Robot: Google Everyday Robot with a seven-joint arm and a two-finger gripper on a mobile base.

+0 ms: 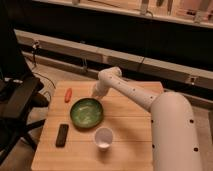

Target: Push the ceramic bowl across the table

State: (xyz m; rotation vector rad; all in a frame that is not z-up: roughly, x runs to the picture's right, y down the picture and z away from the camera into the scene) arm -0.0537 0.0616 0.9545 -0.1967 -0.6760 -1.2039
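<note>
Camera view shows the gripper (95, 93) at the far rim of the round glossy green ceramic bowl (86, 112) mid-way on the light wooden table (130, 145); an off-centre shove could knock the small white cup (103, 137).

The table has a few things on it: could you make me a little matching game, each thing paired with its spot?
Things:
1. bowl
2. cup
3. orange object
4. dark bar

Places:
A. table's near-left part
B. far-left corner
C. just below the gripper
D. near edge, right of the dark bar

Pairs: 1-C, 2-D, 3-B, 4-A
</note>
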